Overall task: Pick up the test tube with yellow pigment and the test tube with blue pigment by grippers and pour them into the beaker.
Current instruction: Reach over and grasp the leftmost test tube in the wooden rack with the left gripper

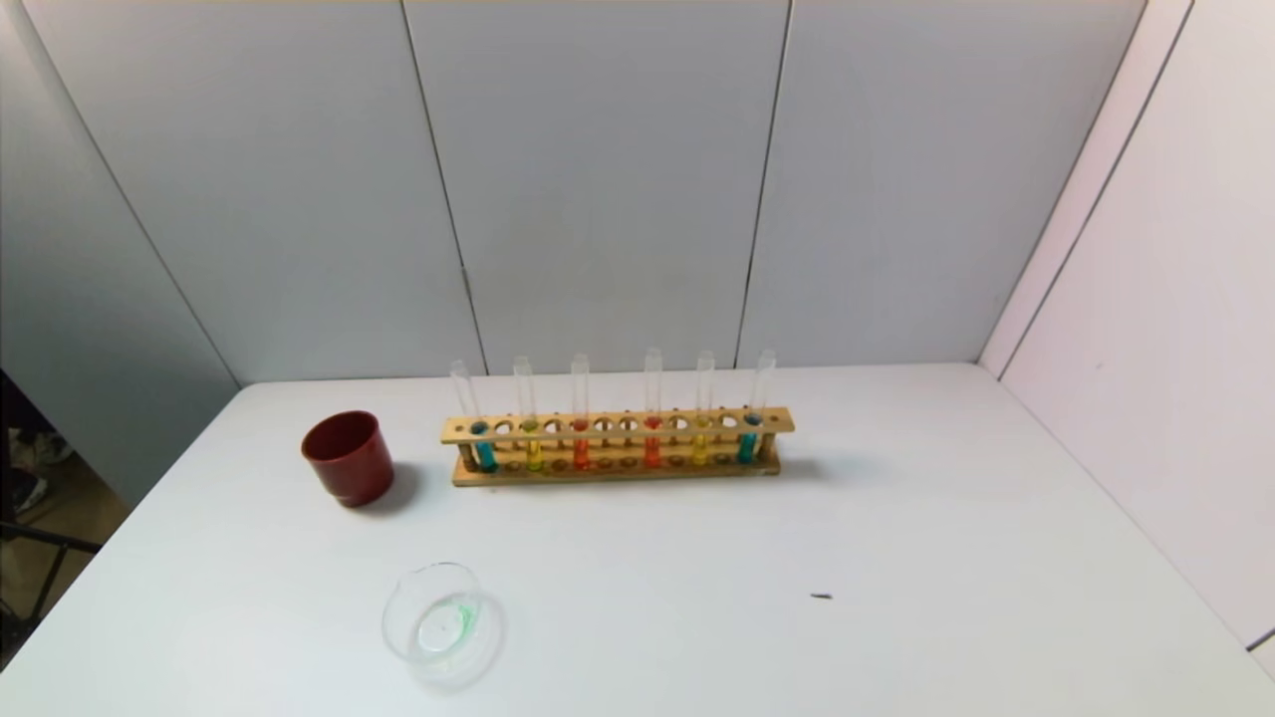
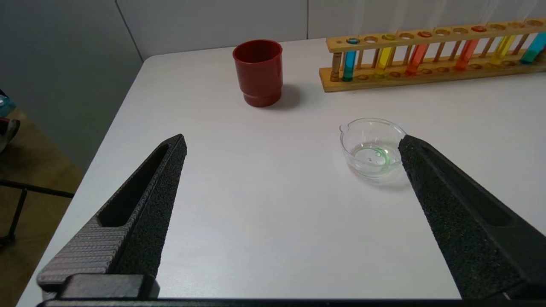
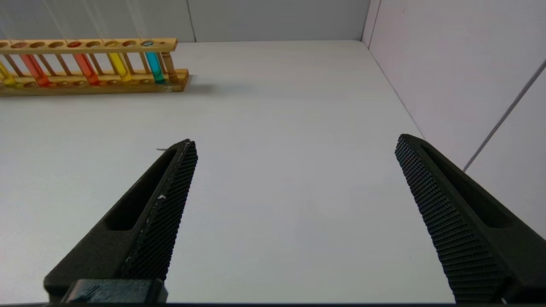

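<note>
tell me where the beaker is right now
In the head view the beaker sits on the table's near left part, in front of the red cup and the rack's left end.

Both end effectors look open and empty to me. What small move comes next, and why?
Probably reach the left end effector toward the blue test tube at the rack's left end. All six tubes stand in the rack, the beaker holds only a green trace, and both end effectors, the right included, are open and empty.
</note>
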You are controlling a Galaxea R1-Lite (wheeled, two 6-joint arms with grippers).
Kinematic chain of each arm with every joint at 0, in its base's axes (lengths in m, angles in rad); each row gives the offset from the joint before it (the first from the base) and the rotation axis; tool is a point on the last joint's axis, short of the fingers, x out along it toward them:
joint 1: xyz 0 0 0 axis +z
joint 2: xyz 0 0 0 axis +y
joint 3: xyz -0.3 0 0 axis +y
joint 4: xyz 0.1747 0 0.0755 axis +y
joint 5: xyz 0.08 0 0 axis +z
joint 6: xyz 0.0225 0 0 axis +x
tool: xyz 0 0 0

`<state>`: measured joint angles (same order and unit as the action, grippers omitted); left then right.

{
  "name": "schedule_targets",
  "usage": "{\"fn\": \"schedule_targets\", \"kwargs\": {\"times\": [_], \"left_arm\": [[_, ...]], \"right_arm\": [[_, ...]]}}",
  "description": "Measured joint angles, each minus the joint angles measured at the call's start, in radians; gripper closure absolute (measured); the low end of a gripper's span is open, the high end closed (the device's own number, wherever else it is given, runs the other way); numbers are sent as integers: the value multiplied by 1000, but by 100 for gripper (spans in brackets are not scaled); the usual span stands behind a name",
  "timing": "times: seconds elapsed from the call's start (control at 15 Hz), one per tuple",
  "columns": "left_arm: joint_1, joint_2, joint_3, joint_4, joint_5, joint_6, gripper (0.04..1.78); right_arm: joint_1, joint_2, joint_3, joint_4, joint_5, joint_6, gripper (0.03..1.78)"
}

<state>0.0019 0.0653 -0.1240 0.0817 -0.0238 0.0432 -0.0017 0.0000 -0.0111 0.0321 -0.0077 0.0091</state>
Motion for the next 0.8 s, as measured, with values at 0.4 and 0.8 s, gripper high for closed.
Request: {"fn": "schedule_targets", "kwargs": {"times": [0.4,0.8], "left_arm": [[-9,332,-204,-27,-85,27,7],[-45,771,-259,-381,-119,15,7]], "right_arm": [[0,0,-1,0,0,0,11],[0,0,0,0,0,0,11]]}}
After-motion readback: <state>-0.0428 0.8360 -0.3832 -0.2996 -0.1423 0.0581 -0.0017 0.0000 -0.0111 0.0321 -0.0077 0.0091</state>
